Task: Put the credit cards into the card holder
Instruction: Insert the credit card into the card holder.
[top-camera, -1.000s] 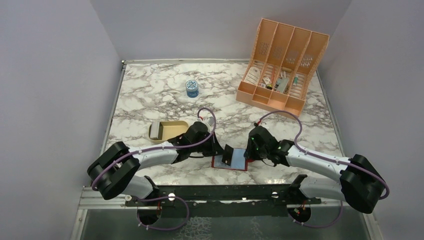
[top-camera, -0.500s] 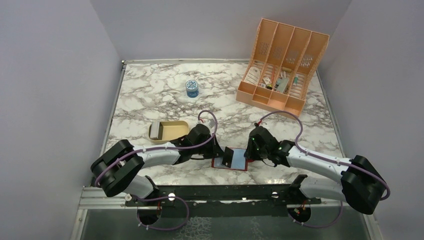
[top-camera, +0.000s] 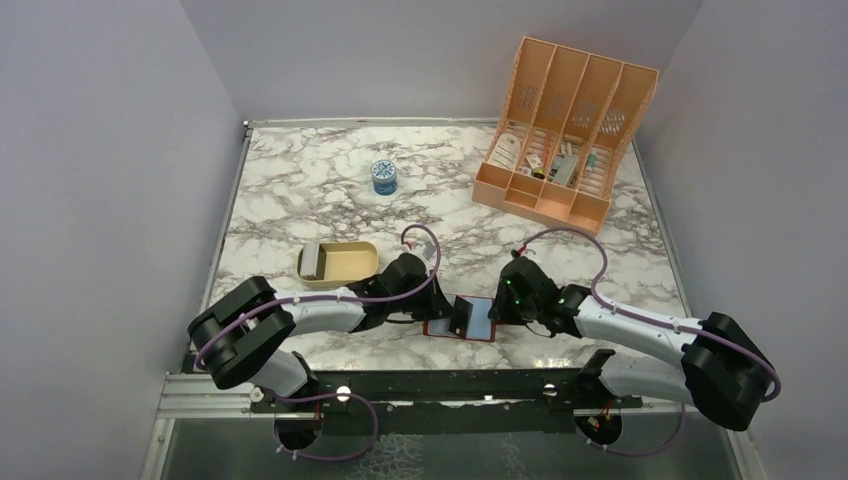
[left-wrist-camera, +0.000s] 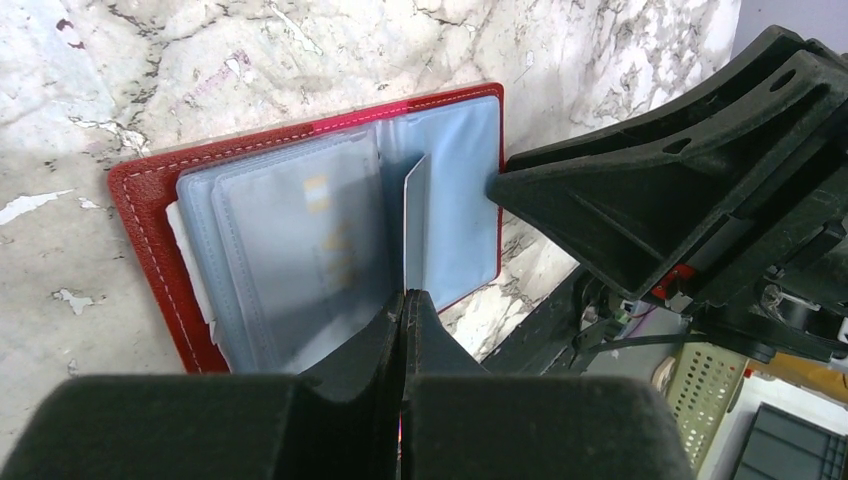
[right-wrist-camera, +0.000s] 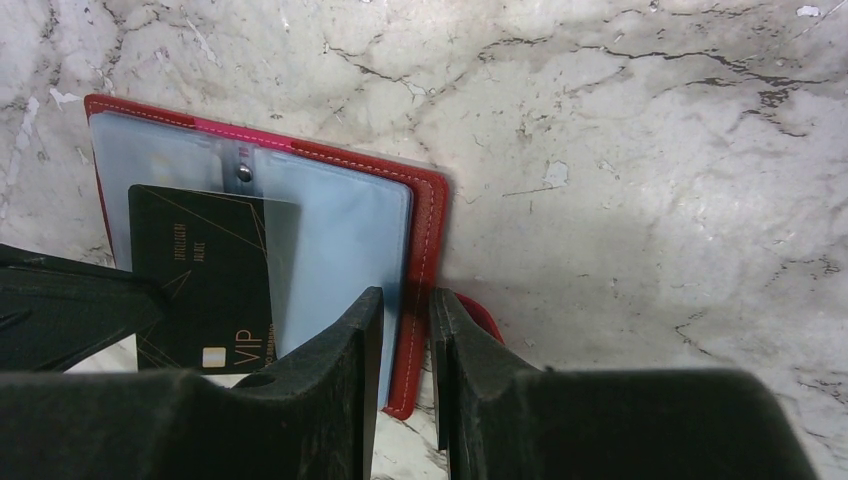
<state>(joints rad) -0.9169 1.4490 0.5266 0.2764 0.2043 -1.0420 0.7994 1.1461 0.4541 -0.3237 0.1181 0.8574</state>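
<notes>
Close to the near edge of the table (top-camera: 300, 190), the red card holder (top-camera: 481, 318) lies open with its pale blue pockets up. Both arms crowd in on it, one from each side, so there is little room there. Wide marble top stretches behind them. A tan tray (top-camera: 352, 266) with grey cards (top-camera: 311, 260) sits just behind the left arm. A small blue tin (top-camera: 384, 176) is farther back, and a peach rack (top-camera: 560, 130) fills the far right corner.

The left fingers (left-wrist-camera: 375, 340) are pressed tight on a black card (right-wrist-camera: 200, 290), which stands on edge over the holder's middle. The right fingers (right-wrist-camera: 350, 350) are a little apart over the holder's right edge. I cannot tell if they squeeze it.
</notes>
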